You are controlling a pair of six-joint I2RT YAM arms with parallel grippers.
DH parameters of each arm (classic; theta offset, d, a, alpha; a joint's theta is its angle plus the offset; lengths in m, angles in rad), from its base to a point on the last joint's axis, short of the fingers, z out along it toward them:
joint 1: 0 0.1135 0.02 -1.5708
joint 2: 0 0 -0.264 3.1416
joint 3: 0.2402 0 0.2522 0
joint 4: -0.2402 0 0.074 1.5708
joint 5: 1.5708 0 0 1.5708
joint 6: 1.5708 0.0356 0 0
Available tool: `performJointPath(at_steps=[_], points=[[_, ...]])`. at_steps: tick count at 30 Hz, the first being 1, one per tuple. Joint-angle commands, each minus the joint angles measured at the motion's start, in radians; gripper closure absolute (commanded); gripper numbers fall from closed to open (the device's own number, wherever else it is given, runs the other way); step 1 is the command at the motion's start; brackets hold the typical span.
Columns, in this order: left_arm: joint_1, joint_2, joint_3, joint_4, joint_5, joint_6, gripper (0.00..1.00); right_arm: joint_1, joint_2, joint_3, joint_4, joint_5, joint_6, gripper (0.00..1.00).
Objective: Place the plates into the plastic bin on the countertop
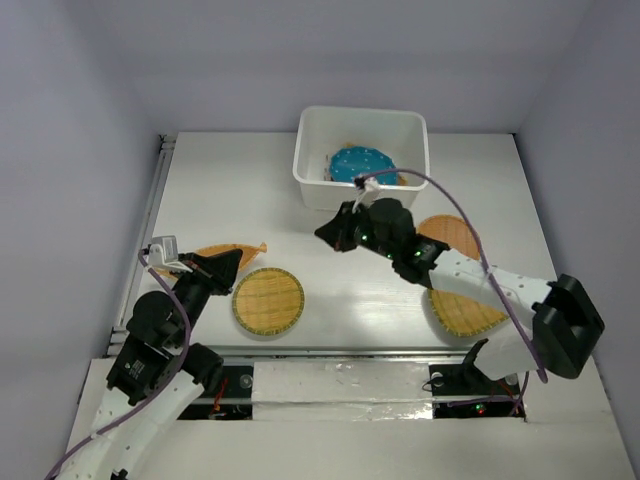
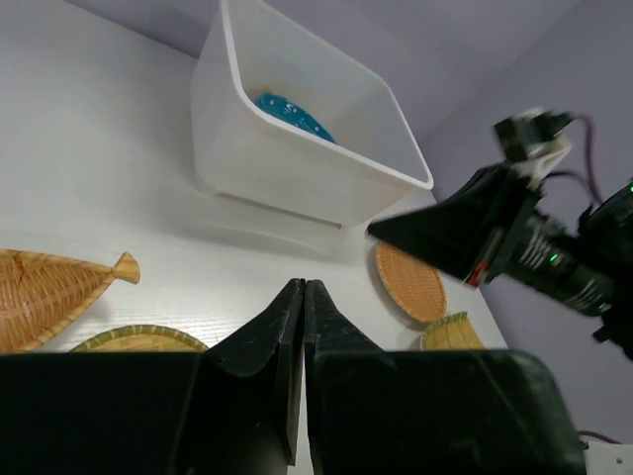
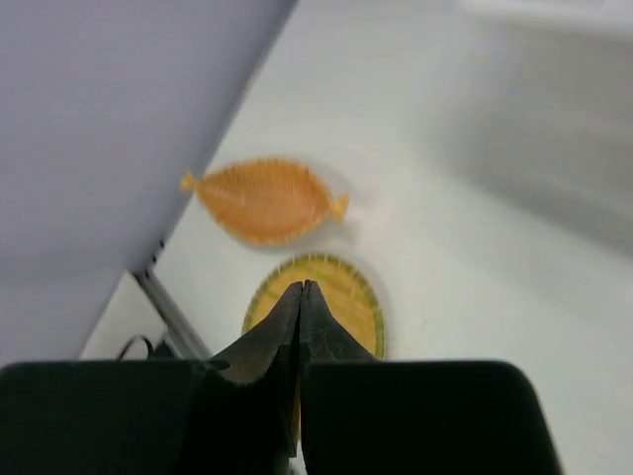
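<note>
At the 12 o'clock edge of the countertop (image 1: 230, 190), the plastic bin (image 1: 330, 192) is seen, with the teal plate (image 1: 362, 165) lying inside it. Slivers of orange woven material are visible at that plate's rim, so another plate appears to be beneath it.

Four woven plates are left out on the countertop:
- The fish-shaped woven plate (image 1: 240, 249) is at 9 o'clock and is partly hidden in the top view by the left gripper (image 1: 236, 257).
- The green-rimmed round woven plate (image 1: 268, 300) is set just beside it, toward 5 o'clock.
- The plain round woven plate (image 1: 455, 235) is found at 3 o'clock.
- The fan-shaped woven plate (image 1: 465, 312) lies at 6 o'clock from the plain round one and is partly covered by the right arm.

The right gripper (image 1: 324, 233) is held just at 6 o'clock of the bin's near wall, pointing toward 9 o'clock. Its fingers (image 3: 282, 332) are pressed together with nothing between them. The left gripper's fingers (image 2: 282, 332) are likewise closed flat against each other and nothing is gripped. Its tip is aimed toward 1 o'clock.

A metal rail (image 1: 152, 215) is seen along the 9 o'clock edge of the countertop.
</note>
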Motion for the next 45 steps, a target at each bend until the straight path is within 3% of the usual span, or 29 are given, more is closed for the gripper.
performJointPath(at_steps=[1, 3, 4, 6, 8, 10, 14, 23, 29, 30, 31, 32, 33, 39, 45], points=[[0.007, -0.024, 0.009, 0.029, -0.039, -0.002, 1.0, 0.09, 0.046, -0.053, 0.078, -0.004, 0.037, 1.0], [0.007, -0.021, 0.009, 0.029, -0.045, -0.004, 1.0, 0.112, 0.08, -0.077, 0.097, -0.004, 0.076, 1.0], [0.007, -0.015, 0.009, 0.028, -0.049, -0.004, 1.0, 0.112, 0.115, -0.09, 0.127, -0.006, 0.088, 0.88], [0.007, -0.006, 0.01, 0.022, -0.058, -0.007, 1.0, 0.133, 0.17, -0.117, 0.165, -0.021, 0.114, 0.49], [0.007, 0.002, 0.009, 0.023, -0.063, -0.01, 0.94, 0.144, 0.212, -0.12, 0.19, -0.027, 0.131, 0.38], [0.007, 0.02, 0.007, 0.025, -0.063, -0.01, 0.88, 0.154, 0.256, -0.116, 0.216, -0.05, 0.149, 0.33], [0.007, 0.057, 0.012, 0.02, -0.058, -0.007, 0.77, 0.175, 0.362, -0.11, 0.291, -0.105, 0.188, 0.41], [0.007, 0.068, 0.009, 0.031, -0.039, -0.002, 0.69, 0.213, 0.51, -0.116, 0.376, -0.141, 0.271, 0.59], [0.007, 0.051, 0.007, 0.035, -0.034, -0.002, 0.68, 0.213, 0.52, -0.146, 0.411, -0.136, 0.292, 0.58], [0.007, 0.049, 0.006, 0.035, -0.034, -0.002, 0.68, 0.213, 0.522, -0.15, 0.411, -0.144, 0.292, 0.64], [0.007, 0.043, 0.006, 0.035, -0.034, -0.001, 0.68, 0.213, 0.522, -0.154, 0.425, -0.15, 0.301, 0.85], [0.007, 0.042, 0.006, 0.035, -0.034, -0.002, 0.68, 0.213, 0.513, -0.162, 0.434, -0.15, 0.306, 0.96], [0.007, 0.04, 0.006, 0.035, -0.034, -0.002, 0.68, 0.213, 0.505, -0.179, 0.442, -0.15, 0.311, 1.0], [0.007, 0.014, 0.006, 0.034, -0.035, -0.002, 0.68, 0.213, 0.264, -0.248, 0.333, -0.047, 0.251, 1.0], [0.016, -0.037, 0.004, 0.035, -0.043, -0.005, 0.68, 0.213, -0.111, -0.22, 0.008, 0.172, 0.102, 1.0]])
